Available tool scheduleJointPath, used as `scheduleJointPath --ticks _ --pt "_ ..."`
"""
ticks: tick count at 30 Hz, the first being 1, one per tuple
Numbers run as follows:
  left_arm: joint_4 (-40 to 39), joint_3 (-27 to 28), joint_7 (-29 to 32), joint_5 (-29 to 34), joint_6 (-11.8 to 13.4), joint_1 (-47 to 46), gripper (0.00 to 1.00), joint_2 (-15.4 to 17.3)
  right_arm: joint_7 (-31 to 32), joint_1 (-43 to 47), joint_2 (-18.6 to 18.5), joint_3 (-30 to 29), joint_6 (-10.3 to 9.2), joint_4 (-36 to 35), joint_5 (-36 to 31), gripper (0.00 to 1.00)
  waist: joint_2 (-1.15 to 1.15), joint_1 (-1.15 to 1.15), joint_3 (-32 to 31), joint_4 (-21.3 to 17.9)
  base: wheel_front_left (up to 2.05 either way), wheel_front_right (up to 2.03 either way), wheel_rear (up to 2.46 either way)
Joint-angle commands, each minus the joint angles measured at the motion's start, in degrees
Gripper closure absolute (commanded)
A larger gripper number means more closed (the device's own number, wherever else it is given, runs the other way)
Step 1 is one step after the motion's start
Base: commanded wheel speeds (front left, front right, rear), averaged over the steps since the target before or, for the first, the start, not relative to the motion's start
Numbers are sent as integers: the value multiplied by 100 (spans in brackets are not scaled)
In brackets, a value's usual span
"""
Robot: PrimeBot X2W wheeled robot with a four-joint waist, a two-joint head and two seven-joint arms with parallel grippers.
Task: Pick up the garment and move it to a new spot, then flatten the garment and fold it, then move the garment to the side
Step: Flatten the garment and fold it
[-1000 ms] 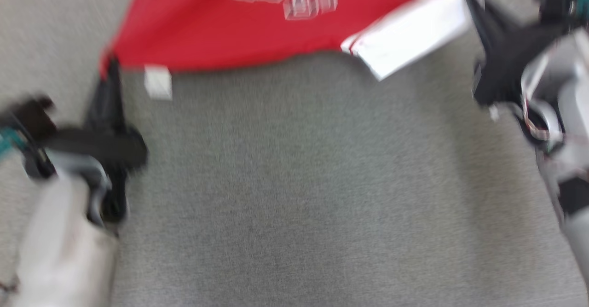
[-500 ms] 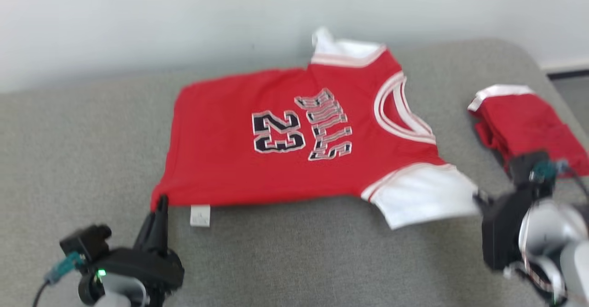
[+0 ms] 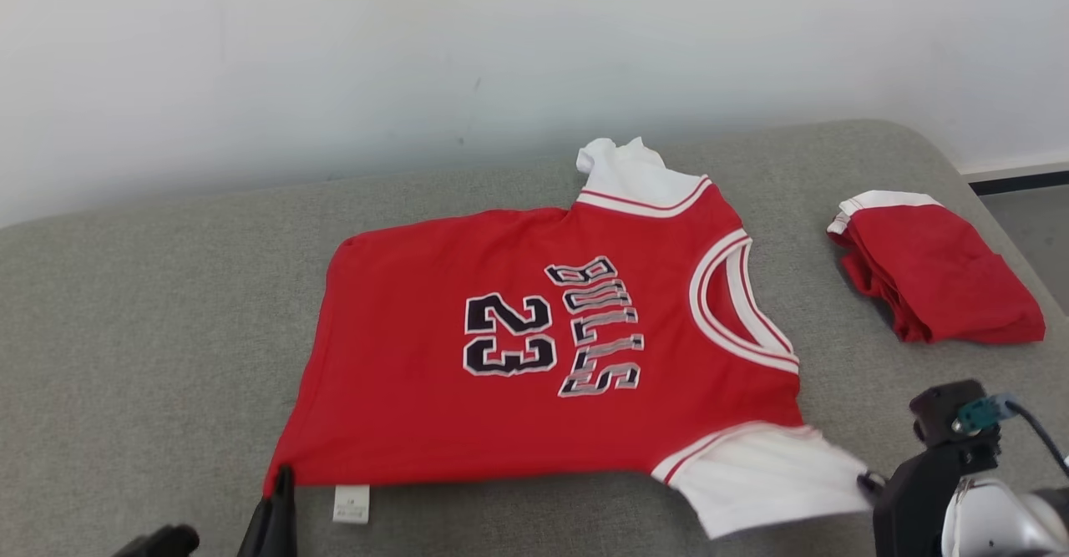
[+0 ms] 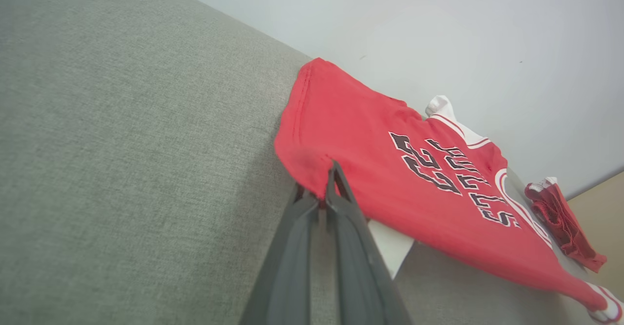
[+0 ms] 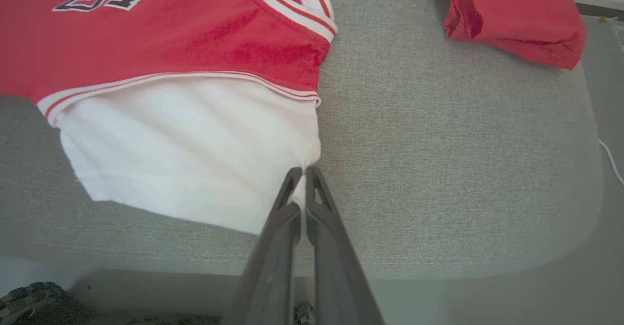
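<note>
The head camera has tipped up, so you now see the whole shirt (image 3: 518, 348) spread out on the grey couch (image 3: 150, 331). Your left gripper (image 4: 321, 191) pinches its bottom corner. Your right gripper (image 5: 303, 171) pinches the white sleeve (image 5: 195, 154). It looks almost flat enough for you to fold.

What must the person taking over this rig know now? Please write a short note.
Left hand: shut on the near hem corner of the jersey.
Right hand: shut on the white sleeve.
The jersey lies print-up on the grey cushion; a folded red garment lies to its right.
Done: laid out, nearly flat.
Left: fold it, then move it aside.
</note>
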Motion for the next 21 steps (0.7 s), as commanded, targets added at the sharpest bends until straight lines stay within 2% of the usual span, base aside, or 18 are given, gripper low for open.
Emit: scheduleJointPath --ticks 1,5,14,17,21 --pt "-107 70 -33 36 92 205 100 17 140 165 57 -11 0 -76 104 100 0 1 -1 9 0 0 0" --pt "-321 171 -37 77 261 520 100 43 397 366 74 -70 0 -245 205 100 0 1 -8 31 0 0 0" --pt "-614 90 31 212 450 882 100 121 956 708 67 -273 0 -552 189 100 0 1 -53 54 0 0 0" --pt "-712 23 92 288 510 959 100 166 910 740 103 -351 0 -647 177 100 0 1 -59 52 0 0 0" --pt "-858 -17 131 281 533 982 100 133 393 577 126 -356 0 -691 142 100 0 1 -62 55 0 0 0"
